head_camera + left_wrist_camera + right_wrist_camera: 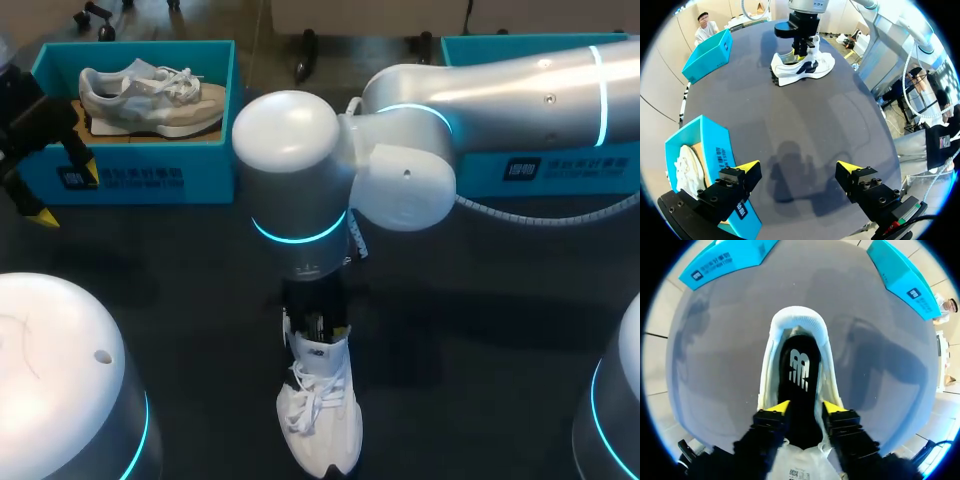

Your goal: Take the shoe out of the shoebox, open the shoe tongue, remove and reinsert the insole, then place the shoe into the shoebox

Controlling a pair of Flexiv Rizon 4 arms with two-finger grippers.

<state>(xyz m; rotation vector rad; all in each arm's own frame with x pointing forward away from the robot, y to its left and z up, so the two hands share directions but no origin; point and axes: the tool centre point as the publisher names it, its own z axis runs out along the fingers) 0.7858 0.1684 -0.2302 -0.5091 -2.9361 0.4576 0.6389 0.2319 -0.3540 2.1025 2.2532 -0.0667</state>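
R tool partly open at insole point(799, 370) in shoe point(320, 415); L tool point(797, 167) open by shoebox point(140, 160).

Right arm point(520, 90) stretches across the dark bench point(500, 330), right hand point(315, 322) down at the white sneaker point(320, 420). Left hand point(66, 192) hangs spread wide beside the teal shoebox point(150, 170), grey sneaker point(150, 95) inside.

White shoe point(322, 420) upright on table, black insole point(799, 390) in opening; teal shoebox point(150, 172) far left, holding second shoe point(150, 95).
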